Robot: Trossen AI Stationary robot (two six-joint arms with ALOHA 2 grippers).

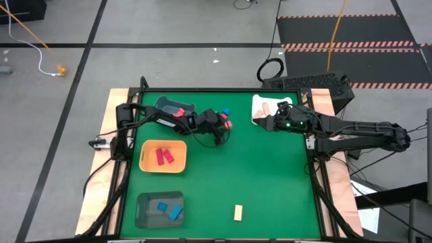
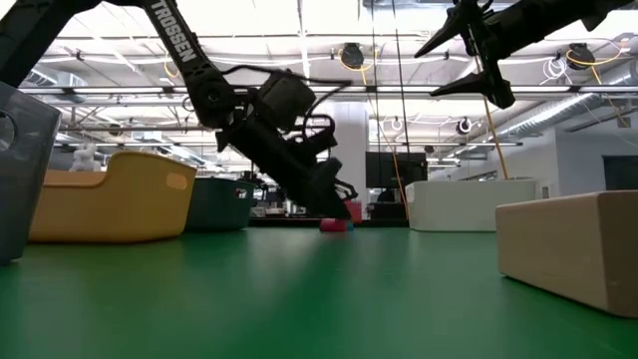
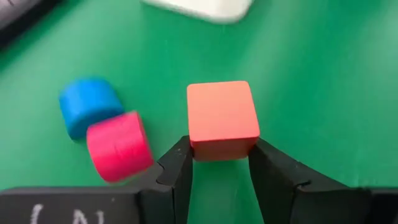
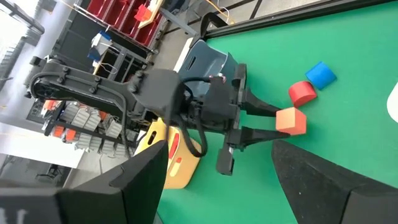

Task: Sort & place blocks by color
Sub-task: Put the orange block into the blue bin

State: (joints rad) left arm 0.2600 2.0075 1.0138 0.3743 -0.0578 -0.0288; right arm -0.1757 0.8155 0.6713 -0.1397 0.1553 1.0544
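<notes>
An orange-red cube block sits between the fingertips of my left gripper at the table's far middle, and the gripper is shut on it. Close beside it on the green mat lie a pink-red block and a blue block. A tan block lies alone near the front edge. My right gripper hangs open, raised above the table by the white tray, touching nothing. My left gripper pinches the orange-red cube's two opposite side faces between its two fingers, only at their free ends. The fingers slant down at it from the table's left. The cube stays upright; whether it is clear of the mat cannot be told.
An orange tray holding red blocks stands at the left. A grey tray with blue blocks is at the front left. The white tray at the far right holds two tan-pink blocks. A dark bin stands behind the left arm.
</notes>
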